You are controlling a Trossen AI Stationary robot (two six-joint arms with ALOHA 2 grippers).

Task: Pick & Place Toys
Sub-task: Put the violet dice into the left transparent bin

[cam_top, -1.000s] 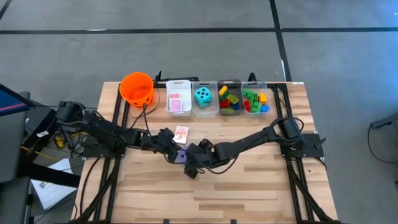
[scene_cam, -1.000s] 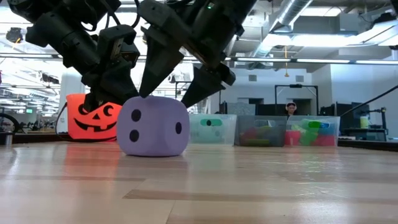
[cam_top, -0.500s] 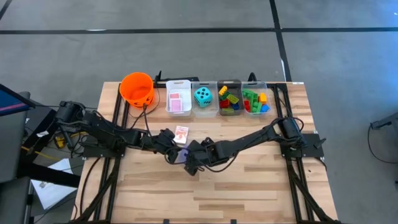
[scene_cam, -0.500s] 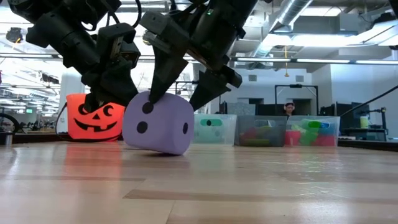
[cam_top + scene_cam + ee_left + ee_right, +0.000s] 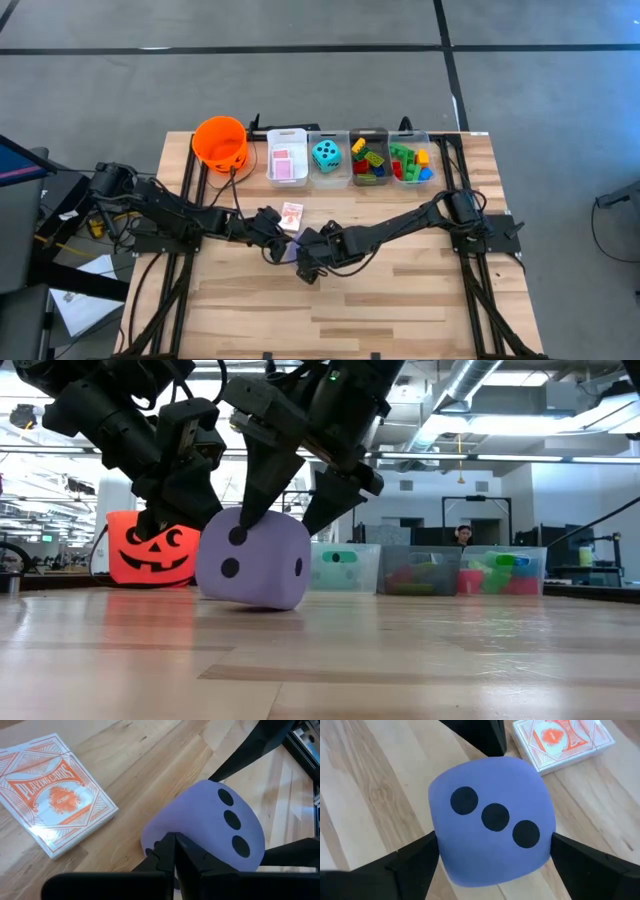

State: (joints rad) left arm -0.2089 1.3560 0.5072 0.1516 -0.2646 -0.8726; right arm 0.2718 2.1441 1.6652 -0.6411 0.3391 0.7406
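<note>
right gripper: the right arm's two-finger gripper (image 5: 290, 520) sat at table centre in the high view, fingers spread wide and pressed on opposite sides of the purple foam die with black dots (image 5: 253, 557), clamping it; the right wrist view showed one dark finger (image 5: 415, 865) on each flank of the die (image 5: 492, 820).
left gripper: the left arm's gripper (image 5: 174, 851) had its fingers closed together on nothing, tips touching the die's near face (image 5: 205, 827), at the die's 9 o'clock in the high view (image 5: 268, 243).
purple die: tilted, one lower edge on the wooden table (image 5: 400, 660), the side toward the orange pumpkin-face bucket (image 5: 150, 548) lifted; three-dot face turned up toward the right wrist camera.
change, one second back: the die then sat flat and square on the table with the right fingers open and clear above it; now they had closed in on it and it was tipped.
change, half a second back: almost none, die tilt and both grippers about the same.
card pack: orange-and-white boxed playing cards (image 5: 291, 214) lay flat at the die's 12 o'clock in the high view, near but apart, unmoved.
bins: row of clear and white rectangular bins (image 5: 347, 160) at the table's 12 o'clock edge, holding pink-backed cards (image 5: 285, 163), a teal dotted die (image 5: 326, 154) and coloured plastic bricks (image 5: 410, 163); contents unchanged.
</note>
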